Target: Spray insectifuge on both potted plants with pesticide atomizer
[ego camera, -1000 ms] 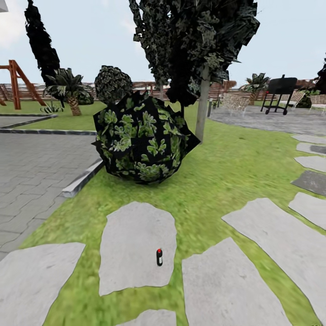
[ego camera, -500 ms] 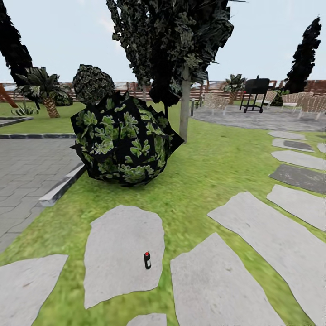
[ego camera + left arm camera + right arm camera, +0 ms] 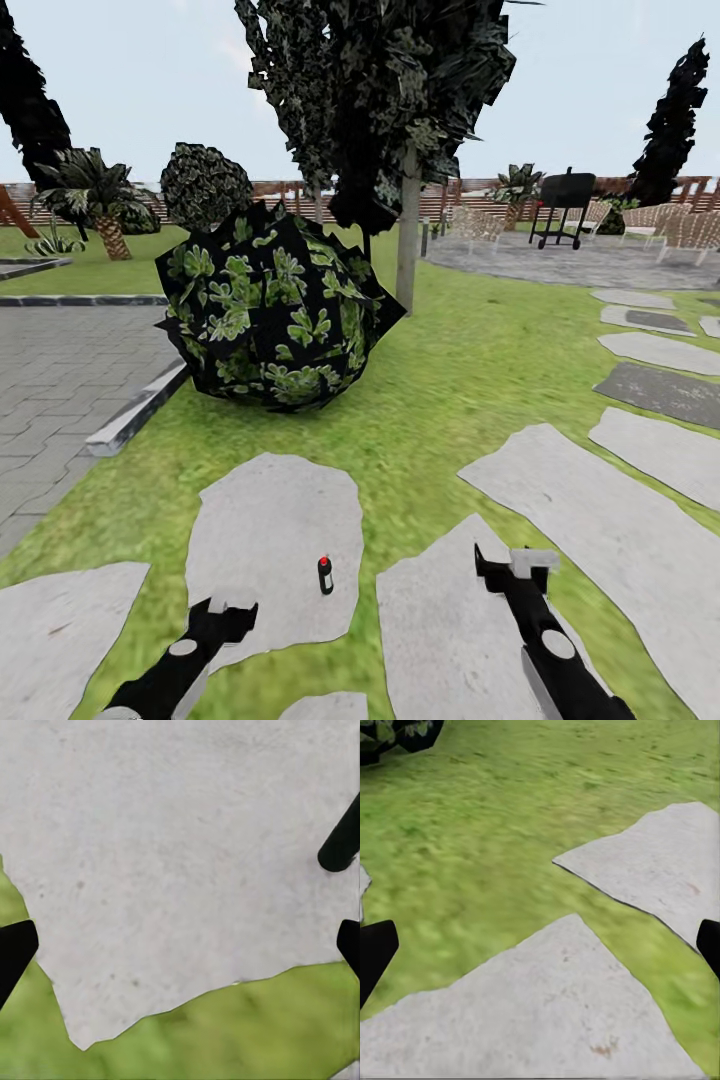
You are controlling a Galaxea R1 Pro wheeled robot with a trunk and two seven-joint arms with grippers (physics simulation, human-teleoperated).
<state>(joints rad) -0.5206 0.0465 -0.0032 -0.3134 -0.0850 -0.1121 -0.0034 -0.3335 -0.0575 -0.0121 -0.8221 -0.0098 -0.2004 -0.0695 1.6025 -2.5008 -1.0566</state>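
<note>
- Now showing at the foot of the head view, absent half a second ago: left tool and right tool, both arms coming up into frame.
- Scene itself sitting unchanged against that earlier picture, so base and head likely holding still; judging the approach not yet finished and the arms only getting ready.
- Standing upright on the stepping slab, near its right edge: the pesticide atomizer, a small dark bottle with a red top, between the two tools and apart from both.
- Gripping nothing: left tool with fingers spread wide over bare slab and grass; right tool likewise spread over slab and lawn.
- Giving the layout, head view alone: bottle, large leafy shrub behind it, tree trunk, patio with grill far off.
- Giving finger spread clearly, the wrist views; offering only part of the bottle, at the right edge of the left one, so neither tool seeming aimed at it yet.
- Looking the nearer candidate for the pick: left tool, a judgement only.
</note>
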